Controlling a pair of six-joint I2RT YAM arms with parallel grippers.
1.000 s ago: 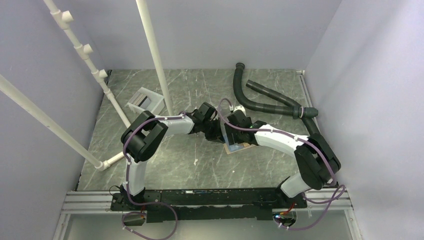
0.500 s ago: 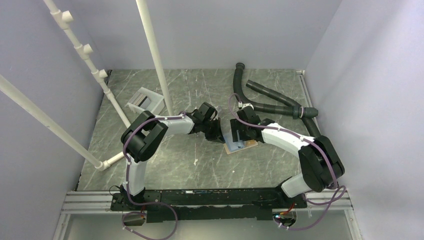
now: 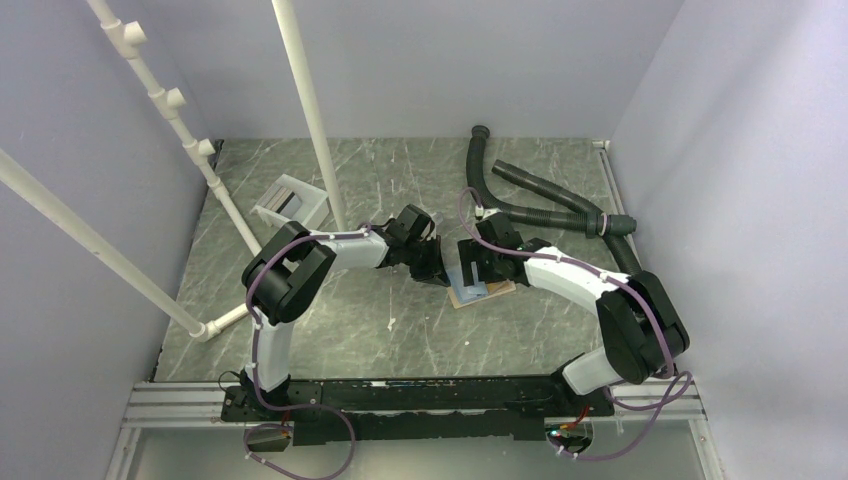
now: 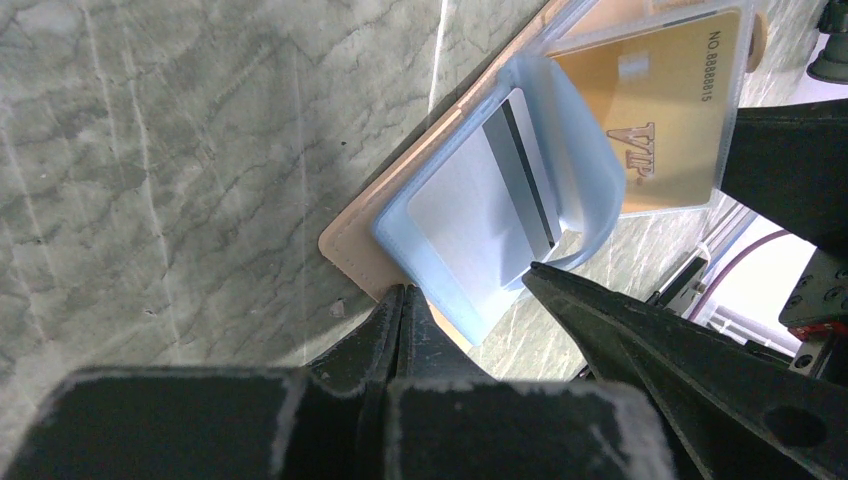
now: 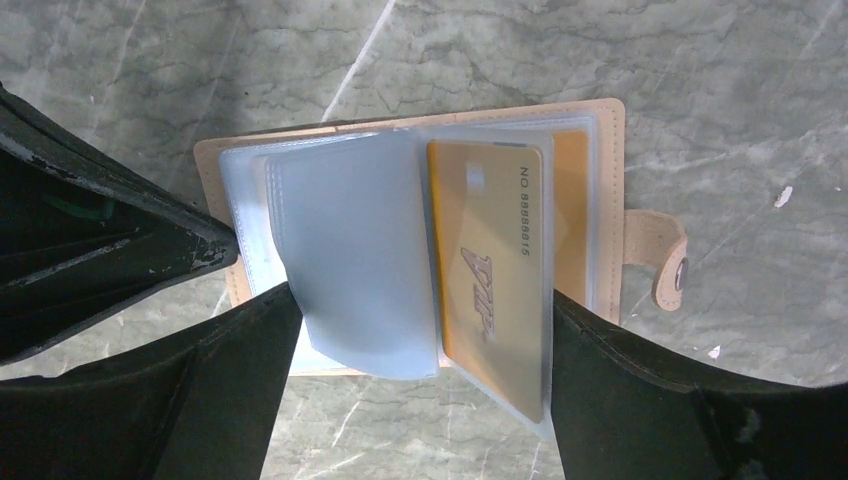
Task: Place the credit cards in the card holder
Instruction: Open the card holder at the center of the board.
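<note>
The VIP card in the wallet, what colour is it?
The card is golden-brown, clearest in the right wrist view.

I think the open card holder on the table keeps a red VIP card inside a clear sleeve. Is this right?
Not quite. The VIP card is gold, not red, as the right wrist view shows. The rest holds: the card holder lies open on the table, and the card sits in a clear sleeve.

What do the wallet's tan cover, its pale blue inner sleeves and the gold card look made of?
Tan card holder cover: probably leather or imitation, matte. Pale blue sleeves: thin soft translucent plastic, bowing upward. Gold VIP card: stiff plastic, metallic sheen, printed lettering.
</note>
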